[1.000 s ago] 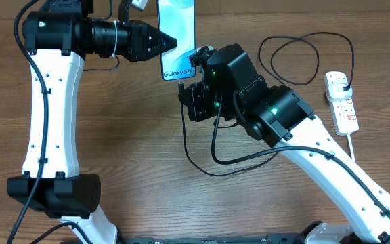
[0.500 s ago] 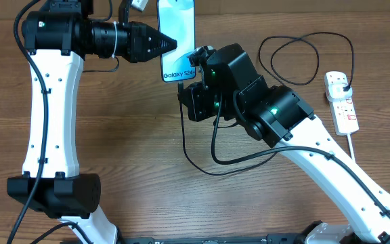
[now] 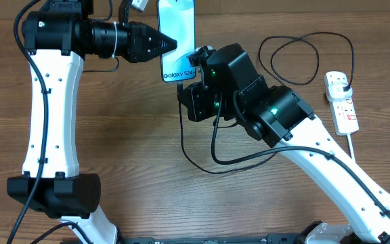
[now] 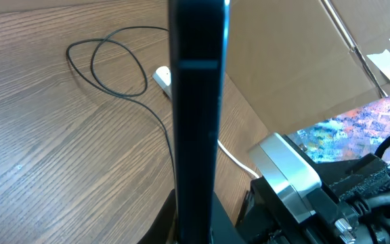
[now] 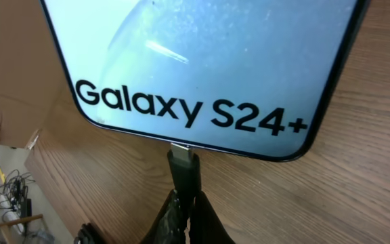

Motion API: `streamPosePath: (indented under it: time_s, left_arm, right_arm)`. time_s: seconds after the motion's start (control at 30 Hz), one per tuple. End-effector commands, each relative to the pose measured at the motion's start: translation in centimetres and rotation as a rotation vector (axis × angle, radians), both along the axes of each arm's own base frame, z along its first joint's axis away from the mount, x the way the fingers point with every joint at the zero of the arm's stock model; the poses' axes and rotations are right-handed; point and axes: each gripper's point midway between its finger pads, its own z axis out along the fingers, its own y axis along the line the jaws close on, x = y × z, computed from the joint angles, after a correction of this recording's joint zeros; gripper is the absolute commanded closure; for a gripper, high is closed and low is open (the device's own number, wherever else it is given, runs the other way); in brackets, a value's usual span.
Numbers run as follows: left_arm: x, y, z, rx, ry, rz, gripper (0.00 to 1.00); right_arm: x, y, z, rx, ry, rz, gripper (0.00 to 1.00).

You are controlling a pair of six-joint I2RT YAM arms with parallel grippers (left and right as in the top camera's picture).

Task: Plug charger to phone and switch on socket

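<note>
The phone (image 3: 178, 37) with its light-blue "Galaxy S24+" screen is held at the table's far edge by my left gripper (image 3: 170, 43), which is shut on its left side. In the left wrist view the phone (image 4: 195, 102) shows edge-on between the fingers (image 4: 196, 227). My right gripper (image 5: 189, 207) is shut on the charger's connector tip (image 5: 183, 166), whose metal end meets the phone's bottom edge (image 5: 202, 74). The thin black charger cable (image 3: 296, 61) loops to its plug in the white socket strip (image 3: 342, 102) at right.
The socket's thick white lead (image 3: 355, 146) runs toward the near right. A slack loop of thin black cable (image 3: 202, 159) lies on the wood below the right arm. Cardboard and clutter (image 4: 357, 88) stand beyond the table's far edge.
</note>
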Motion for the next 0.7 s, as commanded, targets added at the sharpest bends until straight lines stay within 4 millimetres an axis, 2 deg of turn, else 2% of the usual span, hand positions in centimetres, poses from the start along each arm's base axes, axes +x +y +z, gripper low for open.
streamPosePath:
  time_s: [0.0, 0.27, 0.37, 0.47, 0.57, 0.6, 0.63, 0.67]
  left_arm:
    - [-0.7, -0.6, 1.0, -0.045, 0.004, -0.029, 0.96]
    - [-0.5, -0.5, 0.9, -0.033, -0.004, -0.020, 0.96]
    - [0.3, 0.1, -0.1, 0.029, -0.005, 0.024, 0.96]
    - [1.9, 2.0, -2.5, 0.173, 0.068, 0.179, 0.96]
    - [3.5, 4.9, -4.9, 0.328, 0.159, 0.391, 0.96]
    - [3.8, 5.8, -5.4, 0.366, 0.184, 0.452, 0.96]
    - [4.1, 6.7, -5.9, 0.402, 0.208, 0.510, 0.96]
    - [4.3, 8.2, -6.7, 0.457, 0.244, 0.602, 0.96]
  right_arm:
    - [-0.4, 0.0, 2.2, 0.040, -0.038, 0.008, 0.96]
    - [-0.4, 0.0, 2.0, 0.036, -0.034, 0.007, 0.96]
    - [-0.6, -0.4, 1.5, 0.016, -0.017, 0.002, 0.96]
    - [-0.7, -1.3, 0.4, -0.040, 0.005, -0.031, 0.96]
    - [-0.5, -2.2, -1.1, -0.105, 0.032, -0.065, 0.96]
    - [-0.5, -2.2, -1.8, -0.118, 0.050, -0.066, 0.92]
    - [-0.4, -2.2, -2.3, -0.127, 0.065, -0.069, 0.79]
    - [-0.3, -2.0, -3.3, -0.139, 0.100, -0.083, 0.60]
